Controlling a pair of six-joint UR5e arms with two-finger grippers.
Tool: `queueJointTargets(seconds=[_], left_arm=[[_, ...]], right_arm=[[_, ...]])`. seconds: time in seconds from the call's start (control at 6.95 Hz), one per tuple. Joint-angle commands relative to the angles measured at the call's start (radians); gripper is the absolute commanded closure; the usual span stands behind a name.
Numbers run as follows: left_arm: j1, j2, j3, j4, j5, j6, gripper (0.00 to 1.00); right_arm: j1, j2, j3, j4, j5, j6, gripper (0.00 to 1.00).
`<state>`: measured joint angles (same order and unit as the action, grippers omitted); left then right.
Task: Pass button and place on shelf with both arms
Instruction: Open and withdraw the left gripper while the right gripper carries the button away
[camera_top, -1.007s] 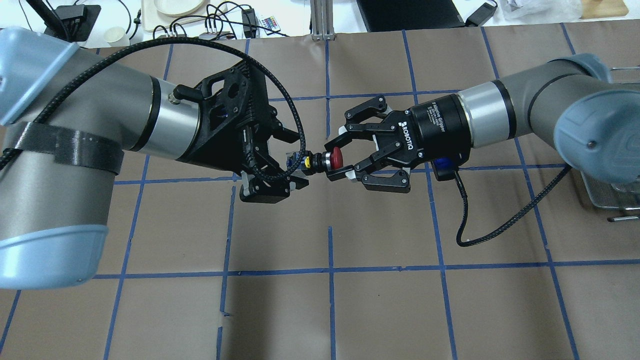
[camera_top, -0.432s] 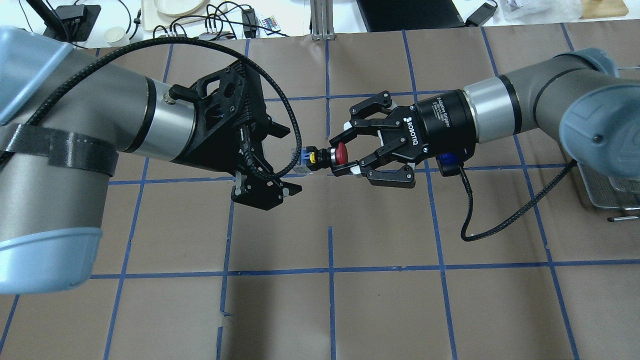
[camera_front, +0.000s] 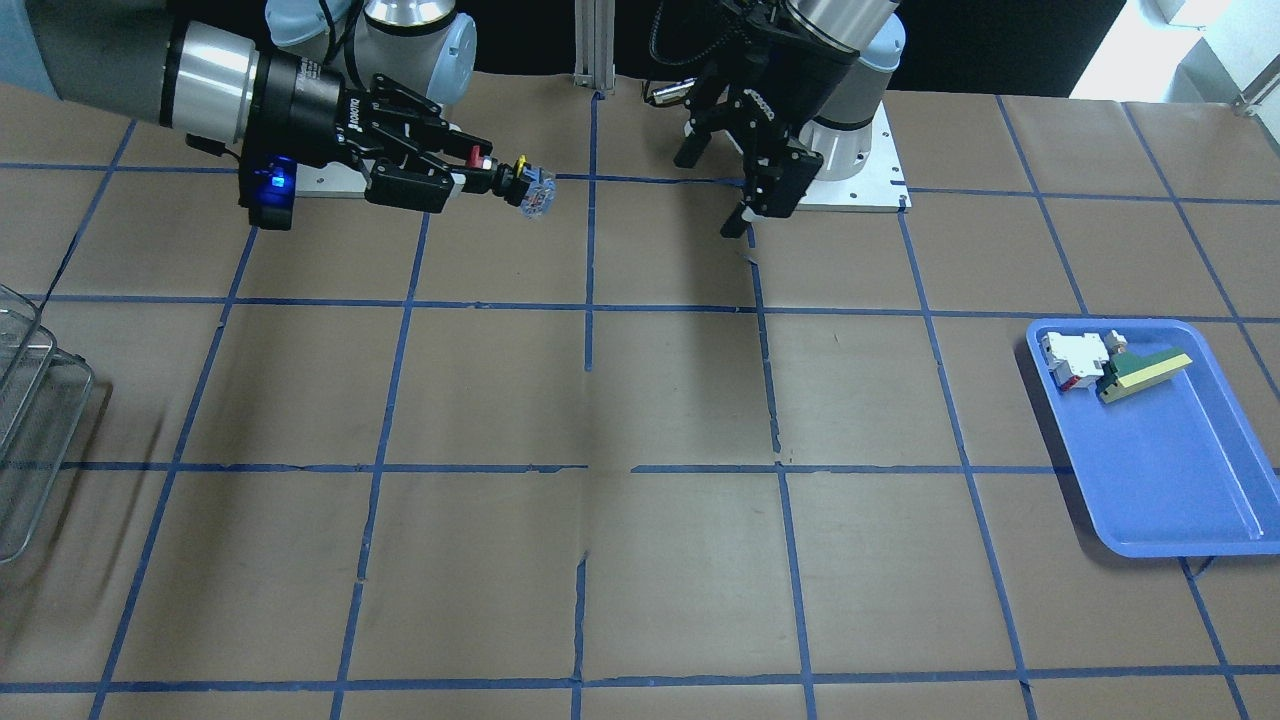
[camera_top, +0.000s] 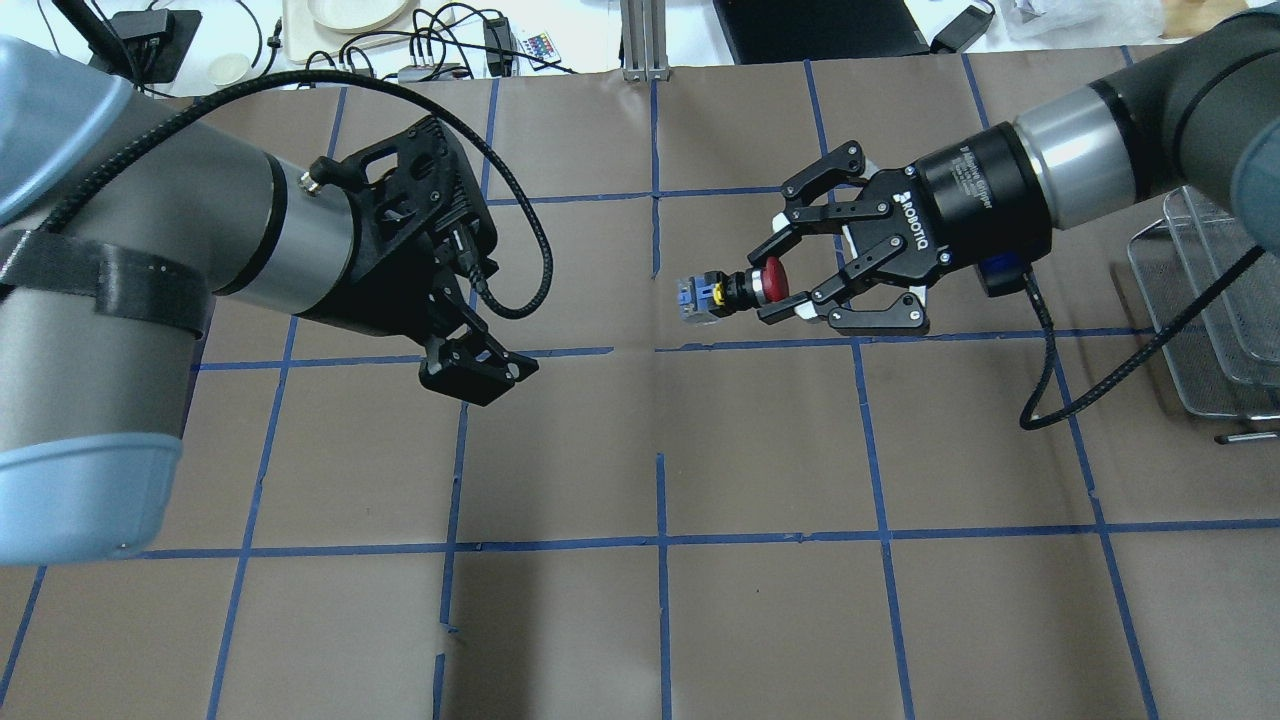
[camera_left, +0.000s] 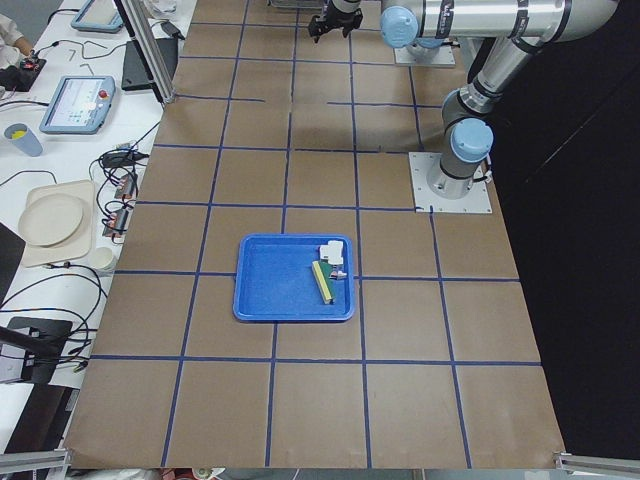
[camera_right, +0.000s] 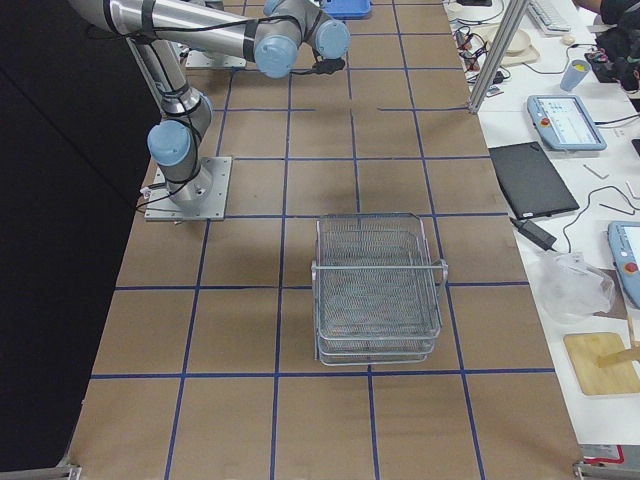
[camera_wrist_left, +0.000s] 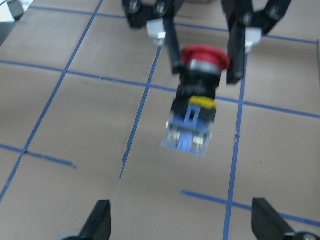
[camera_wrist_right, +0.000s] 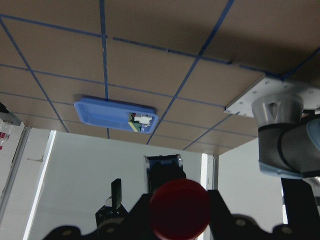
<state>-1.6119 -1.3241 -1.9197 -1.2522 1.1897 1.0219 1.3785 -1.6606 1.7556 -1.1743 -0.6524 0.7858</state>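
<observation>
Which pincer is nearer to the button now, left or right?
Right. The right pincer grips the button at its red cap; the left pincer is open, apart from it.

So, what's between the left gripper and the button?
Nothing. In the overhead view, only bare table lies between the left gripper and the button, held by the right gripper.

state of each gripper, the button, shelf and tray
button: held in the air, lying sideways
right gripper: shut on the button's red cap end
left gripper: open, empty, apart from the button
shelf: upright, baskets look empty
blue tray: holds a white-and-red part and a green-and-yellow wedge
</observation>
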Motion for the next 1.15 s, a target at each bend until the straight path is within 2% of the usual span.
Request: queueJointTargets(seconds=[0.0, 0.14, 0.29, 0.43, 0.58, 0.72, 0.86, 1.01], left_arm=[[0.172, -0.012, 0.017, -0.116, 0.070, -0.100, 0.00], [0.237, -0.021, 0.033, -0.151, 0.165, -0.215, 0.00], [0.240, -0.048, 0.051, -0.147, 0.270, -0.262, 0.00], [0.242, -0.114, 0.107, -0.141, 0.286, -0.342, 0.00], [0.236, -0.230, 0.208, -0.141, 0.286, -0.494, 0.00], [0.212, -0.356, 0.351, -0.154, 0.291, -0.540, 0.00], [0.173, -0.436, 0.495, -0.277, 0.336, -0.636, 0.00], [0.137, -0.467, 0.578, -0.359, 0.358, -0.810, 0.00]], right_arm=[[-0.010, 0.002, -0.115, -0.007, -0.317, -0.261, 0.96], [-0.012, 0.002, -0.139, -0.008, -0.487, -0.428, 0.96], [-0.022, -0.001, -0.148, -0.011, -0.627, -0.591, 0.96], [-0.057, -0.004, -0.156, -0.055, -0.774, -0.793, 0.96], [-0.093, -0.004, -0.156, -0.153, -0.938, -1.018, 0.96], [-0.130, -0.004, -0.156, -0.247, -1.020, -1.209, 0.96], [-0.174, -0.001, -0.151, -0.313, -1.065, -1.317, 0.96], [-0.238, 0.005, -0.143, -0.394, -1.073, -1.444, 0.96]])
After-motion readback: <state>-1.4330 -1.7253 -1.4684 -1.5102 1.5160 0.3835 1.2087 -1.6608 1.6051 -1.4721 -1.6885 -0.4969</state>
